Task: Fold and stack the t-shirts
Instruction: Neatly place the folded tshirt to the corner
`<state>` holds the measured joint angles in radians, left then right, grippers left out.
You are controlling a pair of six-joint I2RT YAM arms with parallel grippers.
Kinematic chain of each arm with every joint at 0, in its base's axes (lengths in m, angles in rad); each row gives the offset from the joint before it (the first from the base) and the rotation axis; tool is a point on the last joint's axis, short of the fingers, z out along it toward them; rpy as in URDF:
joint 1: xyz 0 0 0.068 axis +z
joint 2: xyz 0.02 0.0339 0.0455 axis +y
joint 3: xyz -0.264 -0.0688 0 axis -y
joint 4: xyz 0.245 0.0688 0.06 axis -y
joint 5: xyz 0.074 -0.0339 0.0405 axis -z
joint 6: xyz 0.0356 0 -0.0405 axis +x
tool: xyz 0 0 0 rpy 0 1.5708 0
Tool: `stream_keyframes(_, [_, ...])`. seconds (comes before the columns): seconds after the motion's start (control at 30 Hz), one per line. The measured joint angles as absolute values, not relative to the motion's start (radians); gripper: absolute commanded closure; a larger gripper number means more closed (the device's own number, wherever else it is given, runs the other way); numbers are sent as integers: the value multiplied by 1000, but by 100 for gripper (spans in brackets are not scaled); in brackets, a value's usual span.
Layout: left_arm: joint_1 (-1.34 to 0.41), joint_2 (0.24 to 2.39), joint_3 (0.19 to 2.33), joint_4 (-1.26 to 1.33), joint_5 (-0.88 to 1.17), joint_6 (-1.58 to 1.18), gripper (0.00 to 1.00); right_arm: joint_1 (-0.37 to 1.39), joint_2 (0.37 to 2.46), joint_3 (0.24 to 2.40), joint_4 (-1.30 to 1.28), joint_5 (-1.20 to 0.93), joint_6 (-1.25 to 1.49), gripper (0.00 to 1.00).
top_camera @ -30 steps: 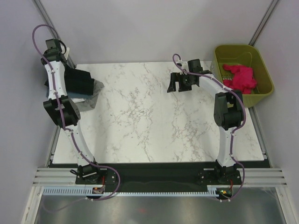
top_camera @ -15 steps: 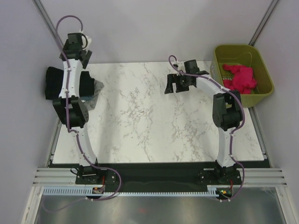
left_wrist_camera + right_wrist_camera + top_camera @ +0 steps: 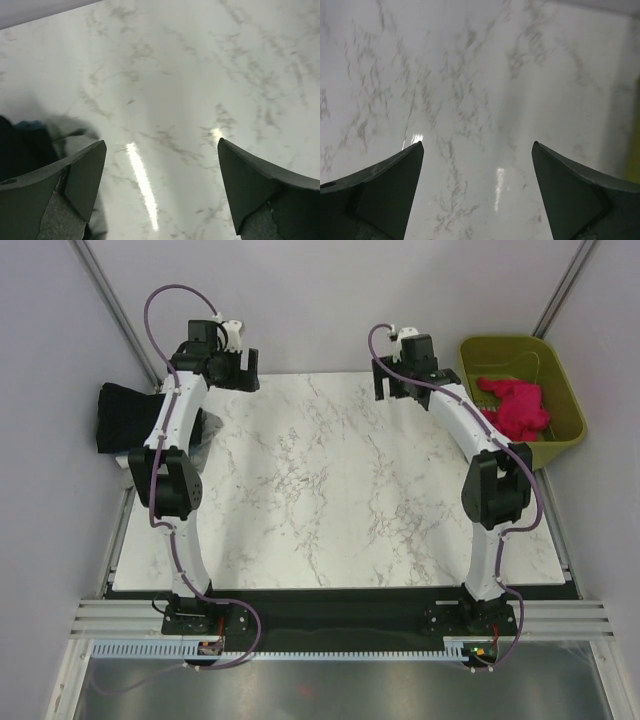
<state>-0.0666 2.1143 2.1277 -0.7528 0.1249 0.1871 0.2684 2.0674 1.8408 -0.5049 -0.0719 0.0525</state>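
Letting go of the black t-shirt (image 3: 120, 418), I have moved my left gripper (image 3: 160, 146) off the pile and swung it to the far edge of the table (image 3: 330, 500), jaws spread wide and empty. My right gripper (image 3: 477, 146) hangs released too, carrying nothing, nearer the basket (image 3: 562, 368) than a second ago. With the black shirt folded over the grey t-shirt (image 3: 203, 435) at the table's left edge, I judge it stacked.

Bright, even overhead light. Glare streaks mark the table (image 3: 175, 75) in both wrist views; the right one looks slightly blurred.
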Motion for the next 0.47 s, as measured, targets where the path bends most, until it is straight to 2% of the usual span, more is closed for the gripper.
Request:
stream_keyframes(0.2, [-104,2114,2238,-704,350,-3,0,297,1925,1920,-362,345,-5,2])
stream_keyframes(0.47, [-251,2111,2268,-645,256,-8,0,370,1823,1831,-299,526,-65,2])
